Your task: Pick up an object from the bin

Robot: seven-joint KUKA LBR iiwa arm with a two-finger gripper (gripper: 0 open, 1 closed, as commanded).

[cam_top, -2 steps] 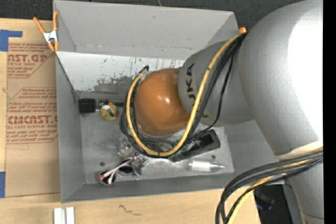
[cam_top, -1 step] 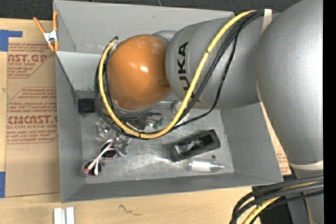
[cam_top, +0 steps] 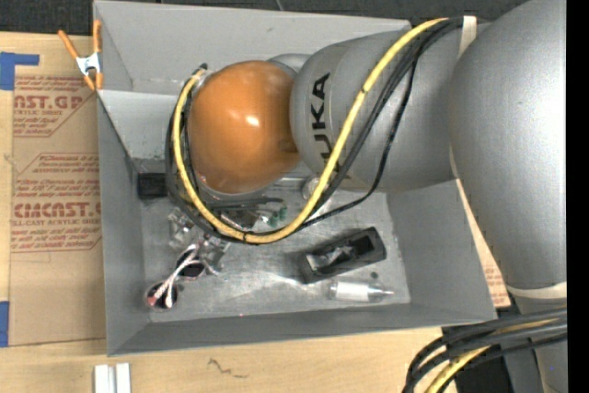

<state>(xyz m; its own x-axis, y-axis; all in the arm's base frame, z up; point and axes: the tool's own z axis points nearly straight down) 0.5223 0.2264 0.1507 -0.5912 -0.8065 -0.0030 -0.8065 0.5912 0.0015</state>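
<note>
Metal bits lie tangled at 8 o'clock in the bin. I judge the arm hangs there to reach them. I cannot tell if the end effector, under the orange cover, is wide or narrow. The tangle shows no clear axis. A striped cord touching it runs 7 to 1 o'clock.

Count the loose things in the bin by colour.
Black: 2, a small block and a stapler-like piece
Silvery white: 1, a tube
Red, white and black striped: 1, a glasses-like piece
Total: 4 countable; the tangle under the arm cannot be told apart.
</note>
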